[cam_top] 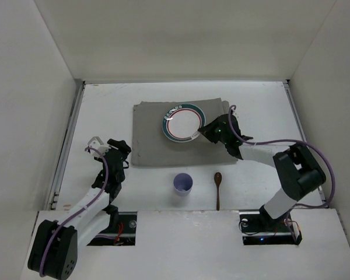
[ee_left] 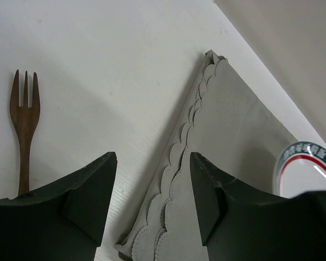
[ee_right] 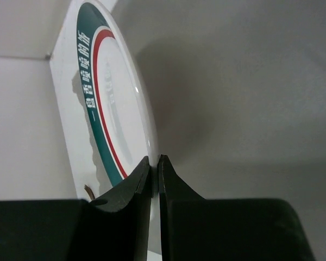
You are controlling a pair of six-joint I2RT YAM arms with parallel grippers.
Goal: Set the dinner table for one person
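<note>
Counter (cam_top: pixel 105 111): white, matte, carrying everything; grey mat (cam_top: pixel 151 140) across its middle, used as ref pt below.

Nearest, just short of mat's near edge: pale lilac cup (cam_top: pixel 183 184), w/ brown wooden spoon (cam_top: pixel 217 189) beside it on the R, handle toward the arm bases. Both apart from mat, prob. parked for later placing.

Next, at mat's L scalloped edge: left tool (ee_left: pixel 152 163) spread, nothing betw. fingers, low over that edge. Reads as either squaring the cloth or heading for the wooden fork (ee_left: pixel 23 125) lying L of mat, tines pointing away from the tool.

Farther, over mat's far-middle part: plate (cam_top: pixel 182 123), white w/ red ring and green band, rim pinched on its R side by right tool (ee_right: pixel 155 166), fingers pressed tight on the thin edge. Edge grip presumably because a flat plate offers no other hold. Can't tell if resting or lifted.

Writing: white Chinese chars on green band, too skewed to read; no brand seen.
</note>
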